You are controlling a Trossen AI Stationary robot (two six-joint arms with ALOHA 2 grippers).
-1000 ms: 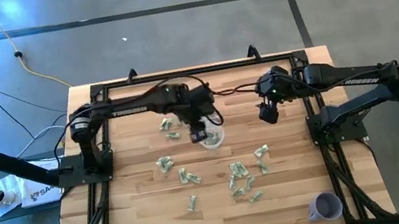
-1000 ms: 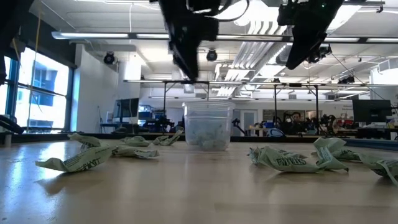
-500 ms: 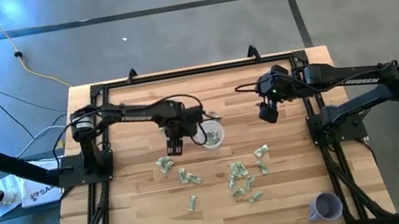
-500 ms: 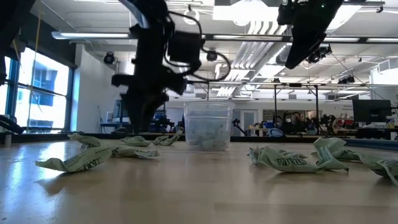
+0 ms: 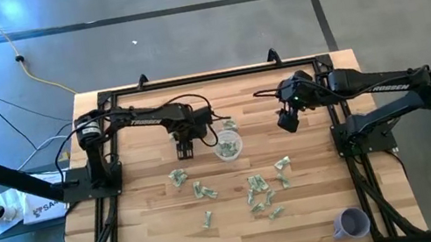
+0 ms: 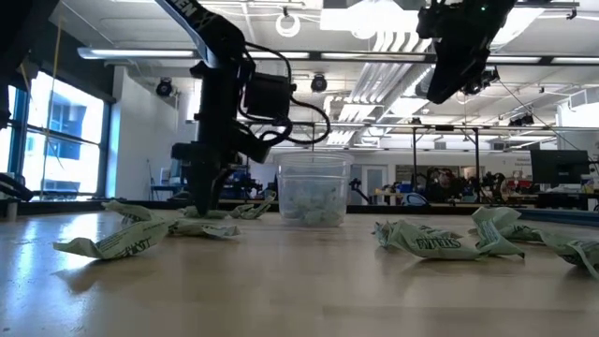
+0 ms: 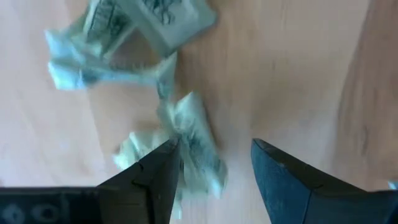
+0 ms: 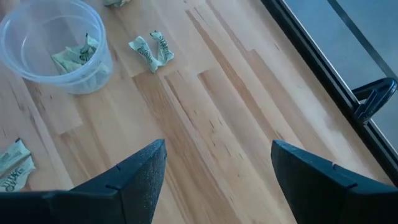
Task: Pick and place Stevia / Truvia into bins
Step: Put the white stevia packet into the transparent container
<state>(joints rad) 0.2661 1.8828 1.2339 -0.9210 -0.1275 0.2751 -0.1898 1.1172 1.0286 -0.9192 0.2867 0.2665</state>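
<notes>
Nearest us, about ten Stevia packets (image 5: pixel 257 192) lie loose at the table's six o'clock; the one clear cup (image 5: pixel 228 146), holding several, stands mid-table. We judge a drop just made: the left gripper (image 5: pixel 184 151) has swung from over the cup to its nine o'clock, fingers apart and empty, low over crumpled packets (image 7: pixel 186 140). Farthest, the right gripper (image 5: pixel 289 121) waits at three o'clock, likewise spread and empty.

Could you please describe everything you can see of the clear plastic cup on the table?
The clear plastic cup is small, round and see-through, with a whitish rim. It stands upright on the wooden table, near the middle toward the far edge. A few crumpled green-and-white sweetener packets lie in its bottom. No gripper touches it; loose packets lie beside it.
</notes>
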